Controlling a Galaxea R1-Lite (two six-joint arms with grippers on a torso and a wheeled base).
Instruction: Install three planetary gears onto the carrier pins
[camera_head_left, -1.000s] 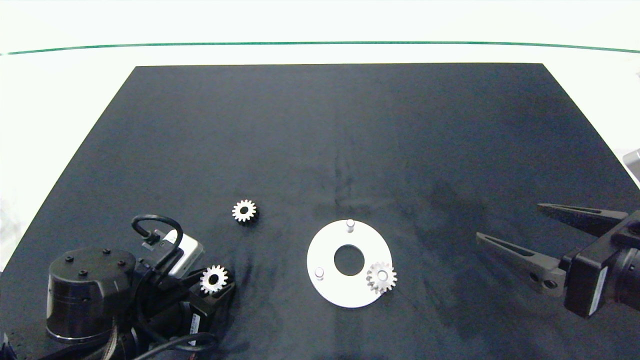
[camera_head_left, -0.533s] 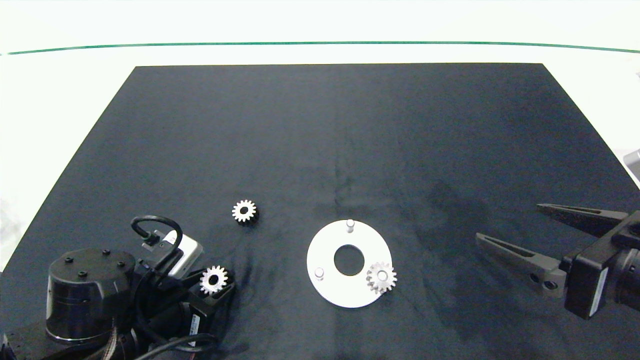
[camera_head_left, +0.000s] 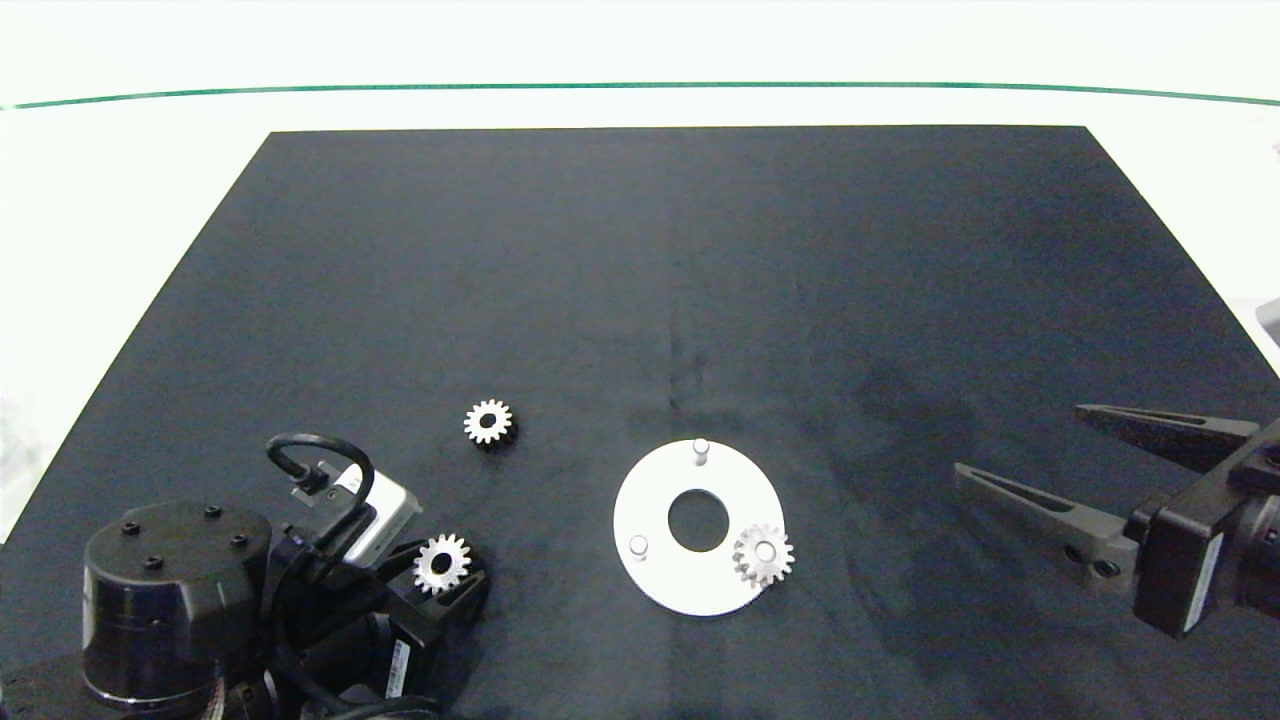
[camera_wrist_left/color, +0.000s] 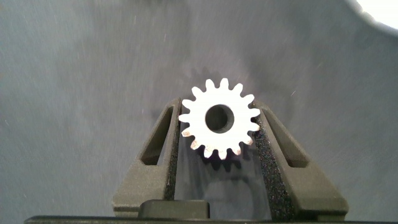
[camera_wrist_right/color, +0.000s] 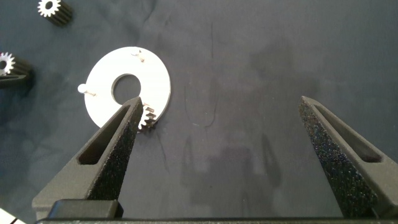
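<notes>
Low, left pincer (camera_wrist_left/color: 219, 134) around gear (camera_wrist_left/color: 219, 118).

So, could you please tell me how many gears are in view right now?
3. One gear sits on a pin of the white disc, one loose gear lies on the mat left of it, and the left gripper grips one gear.

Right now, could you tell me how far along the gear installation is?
One planetary gear already sits on a pin of the white disc. The left gripper is shut on a second gear. The third gear lies loose on the mat, and two pins are bare. The right gripper hangs open, idle.
</notes>
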